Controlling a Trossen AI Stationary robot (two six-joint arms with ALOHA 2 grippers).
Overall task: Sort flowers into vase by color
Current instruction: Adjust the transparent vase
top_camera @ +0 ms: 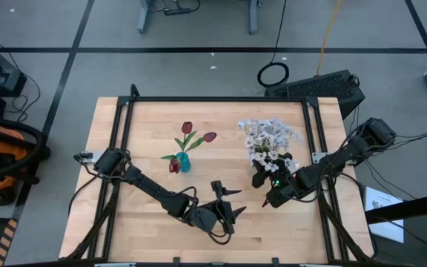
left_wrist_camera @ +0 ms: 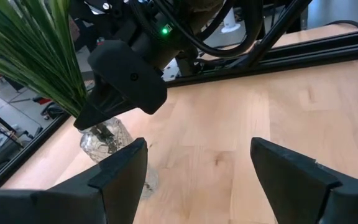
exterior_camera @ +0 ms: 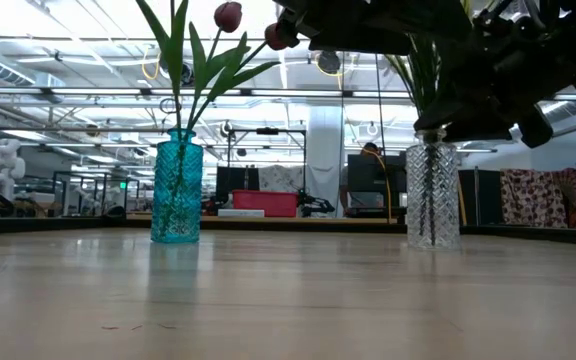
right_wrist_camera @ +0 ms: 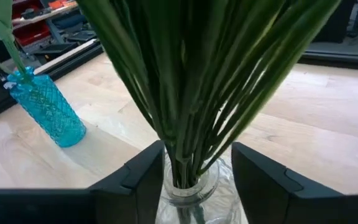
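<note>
A clear glass vase (right_wrist_camera: 191, 194) near the table's right side holds a bundle of green stems (right_wrist_camera: 188, 124) topped with white blossoms (top_camera: 269, 137). Left of it, a blue glass vase (top_camera: 184, 163) holds dark red tulips (top_camera: 187, 127). My right gripper (right_wrist_camera: 197, 149) is open just above the clear vase's mouth, one finger on each side of the stems. My left gripper (top_camera: 232, 202) hangs open above the wood, nearer the table's front edge, pointing toward the clear vase (left_wrist_camera: 104, 140), with nothing between its fingers.
Black frame rails (top_camera: 213, 99) run along the table's far edge and both sides. The two vases (exterior_camera: 178, 185) (exterior_camera: 433, 195) stand upright about two vase heights apart. Both arms hang dark over the clear vase in the low view.
</note>
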